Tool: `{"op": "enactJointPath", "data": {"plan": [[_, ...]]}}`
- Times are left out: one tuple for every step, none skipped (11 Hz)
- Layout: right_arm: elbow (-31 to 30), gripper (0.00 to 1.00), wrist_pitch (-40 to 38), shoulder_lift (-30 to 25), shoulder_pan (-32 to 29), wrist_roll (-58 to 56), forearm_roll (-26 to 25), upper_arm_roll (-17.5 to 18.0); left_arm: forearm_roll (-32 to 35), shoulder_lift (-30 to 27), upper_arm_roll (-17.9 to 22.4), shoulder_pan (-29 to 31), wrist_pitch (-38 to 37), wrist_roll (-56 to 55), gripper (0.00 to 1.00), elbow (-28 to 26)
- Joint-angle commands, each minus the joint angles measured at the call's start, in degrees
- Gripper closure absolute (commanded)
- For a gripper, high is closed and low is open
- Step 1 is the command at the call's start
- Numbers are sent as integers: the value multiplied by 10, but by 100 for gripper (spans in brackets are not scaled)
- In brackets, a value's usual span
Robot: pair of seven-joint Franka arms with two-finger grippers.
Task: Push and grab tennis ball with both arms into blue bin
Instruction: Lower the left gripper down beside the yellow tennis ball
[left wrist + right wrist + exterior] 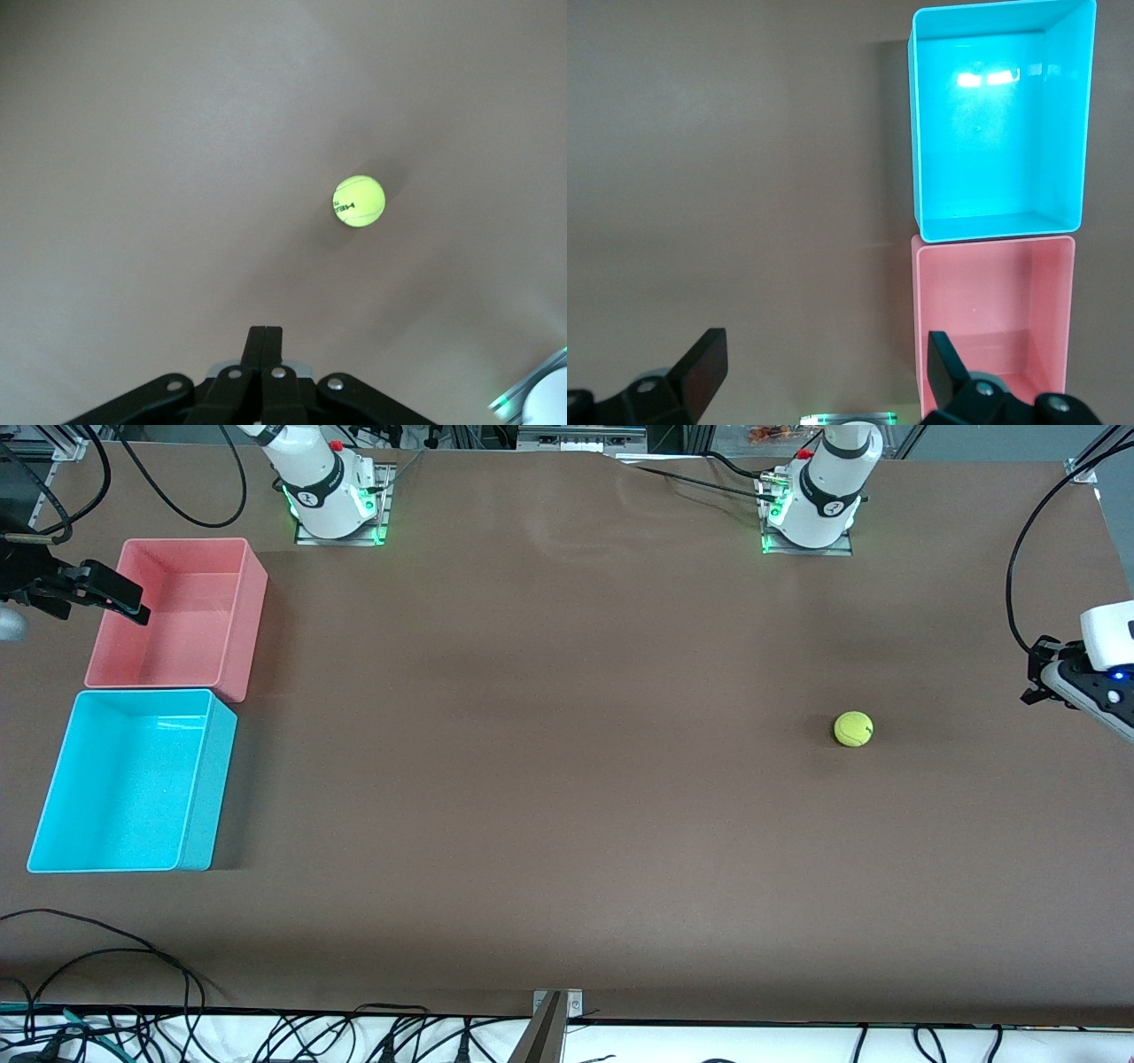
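Observation:
The tennis ball (853,729) lies alone on the brown table toward the left arm's end; the left wrist view shows it too (359,202). My left gripper (1033,684) hangs over the table at that end, apart from the ball, and its fingers (264,343) are shut on nothing. The blue bin (133,779) stands empty at the right arm's end and also shows in the right wrist view (1001,124). My right gripper (133,602) is open and empty (824,359) above the edge of the pink bin.
The pink bin (177,615) stands empty, touching the blue bin and farther from the front camera; the right wrist view shows it as well (992,310). Both arm bases (337,505) (811,514) stand at the table's back edge. Cables lie along the front edge.

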Motion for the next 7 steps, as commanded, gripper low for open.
{"op": "enactJointPath", "data": {"plan": [[12,0,-1,4,0,-3,-8,0,48,-33,-12,-4,65,115,100,-63],[12,0,-1,4,0,-3,-8,0,65,-49,-23,0,107,163,100,-96],[12,0,-1,4,0,-3,-8,-1,65,-54,-23,3,133,207,100,-120],[12,0,-1,4,0,-3,-8,-1,52,-57,-23,17,159,255,100,-141],[12,0,-1,4,0,-3,-8,0,30,-60,-23,24,180,298,100,-160],[12,0,-1,4,0,-3,-8,-1,8,-60,-23,42,197,344,100,-173],[12,0,-1,4,0,-3,-8,-1,-9,-58,-22,54,209,399,100,-182]]}}
